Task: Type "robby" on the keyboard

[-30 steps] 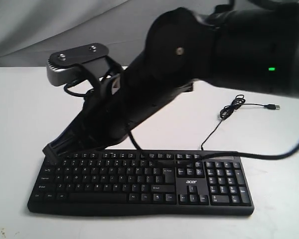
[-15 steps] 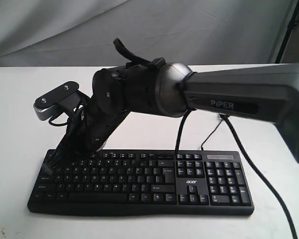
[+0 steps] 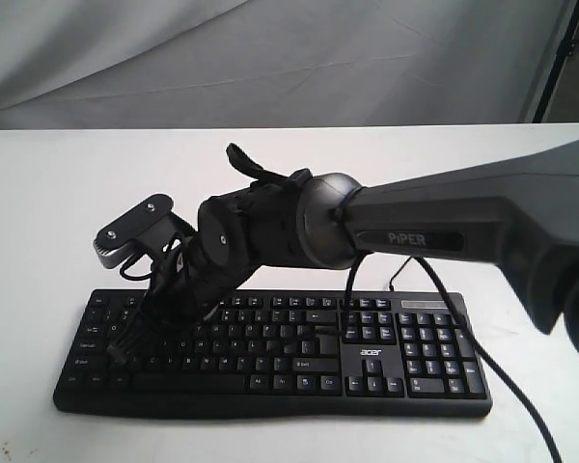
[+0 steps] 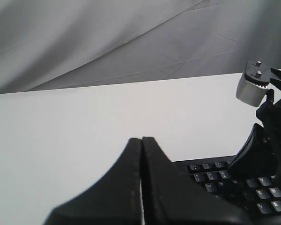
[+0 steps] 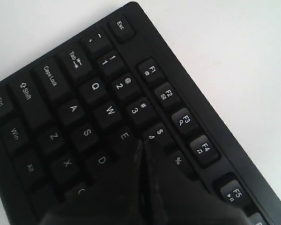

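Observation:
The black keyboard [image 3: 367,352] lies across the white table near the front edge. My right arm reaches over its left half. The right gripper [image 3: 125,347] is shut with nothing in it and points down at the letter rows. In the right wrist view the keyboard [image 5: 84,89] fills the frame, and the right gripper [image 5: 143,141] has its tips between the E and 4 keys, covering the key beside E. Whether the tips touch a key I cannot tell. My left gripper [image 4: 141,139] is shut and empty, held off the keyboard's [image 4: 210,180] left end. It does not show in the exterior view.
The white table [image 3: 39,212] runs back to a grey cloth backdrop [image 3: 270,58]. A black robot cable [image 3: 482,362] hangs across the number pad. The right arm's silver wrist camera [image 3: 130,231] sits above the keyboard's left end.
The right arm has swung lower. Its gripper tip has moved from the keyboard's back-left corner forward over the letter keys. The keyboard has stayed put.

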Tool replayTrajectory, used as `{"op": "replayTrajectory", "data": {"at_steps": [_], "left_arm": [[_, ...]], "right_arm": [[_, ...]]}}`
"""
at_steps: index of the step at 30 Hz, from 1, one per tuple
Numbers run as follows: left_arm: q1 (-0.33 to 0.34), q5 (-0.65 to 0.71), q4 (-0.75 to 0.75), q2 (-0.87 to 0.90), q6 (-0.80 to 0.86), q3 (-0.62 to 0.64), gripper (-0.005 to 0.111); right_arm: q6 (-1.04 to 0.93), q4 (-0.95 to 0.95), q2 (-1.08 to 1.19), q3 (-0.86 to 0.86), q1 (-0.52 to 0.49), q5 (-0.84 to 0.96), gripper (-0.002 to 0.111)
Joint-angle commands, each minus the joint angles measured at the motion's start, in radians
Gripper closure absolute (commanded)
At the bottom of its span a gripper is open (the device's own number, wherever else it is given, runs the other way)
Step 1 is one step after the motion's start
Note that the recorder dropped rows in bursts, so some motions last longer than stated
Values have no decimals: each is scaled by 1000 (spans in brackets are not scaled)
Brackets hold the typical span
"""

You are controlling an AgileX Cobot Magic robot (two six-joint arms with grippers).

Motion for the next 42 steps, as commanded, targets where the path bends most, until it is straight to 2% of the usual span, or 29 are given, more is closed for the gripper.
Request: {"op": "replayTrajectory", "data": {"at_steps": [1, 25, 31, 34, 42], "left_arm": [[-6, -7, 5, -3, -3, 4, 107], [-6, -7, 5, -3, -3, 4, 107], [-6, -7, 5, -3, -3, 4, 107], [-6, -7, 5, -3, -3, 4, 107], [-6, -7, 5, -3, -3, 4, 107]], "right_arm": [[-20, 21, 6, 4, 1, -22, 108], [-20, 25, 30, 4, 1, -6, 108], [-10, -8, -59, 6, -18, 22, 108], [2, -8, -125, 53, -34, 50, 108], [36, -3, -278, 320, -107, -17, 108]]}}
